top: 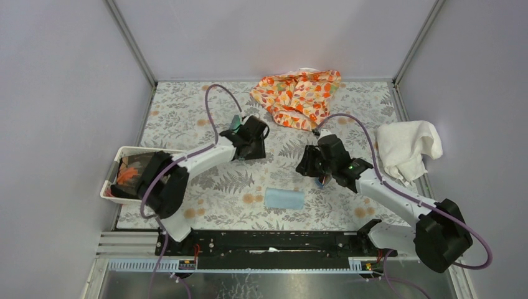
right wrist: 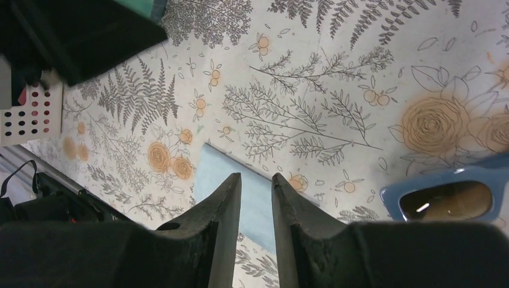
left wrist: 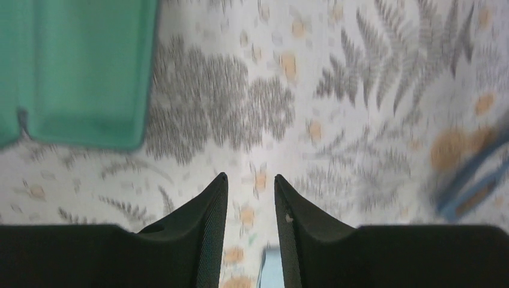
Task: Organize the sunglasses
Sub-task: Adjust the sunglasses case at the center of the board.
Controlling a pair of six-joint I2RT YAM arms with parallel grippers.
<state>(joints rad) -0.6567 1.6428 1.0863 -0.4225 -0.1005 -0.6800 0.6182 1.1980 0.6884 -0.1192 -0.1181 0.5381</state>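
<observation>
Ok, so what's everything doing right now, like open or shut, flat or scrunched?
sunglasses: lying on the table, not held
case: open, teal inside showing
blue cloth: spread flat
orange cloth: scrunched up
white towel: scrunched up
left hand: slightly open, empty
right hand: slightly open, empty

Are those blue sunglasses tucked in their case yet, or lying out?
Out. The sunglasses lie on the flowered table beside the right gripper; the green-lined case sits apart, near the left gripper.
</observation>
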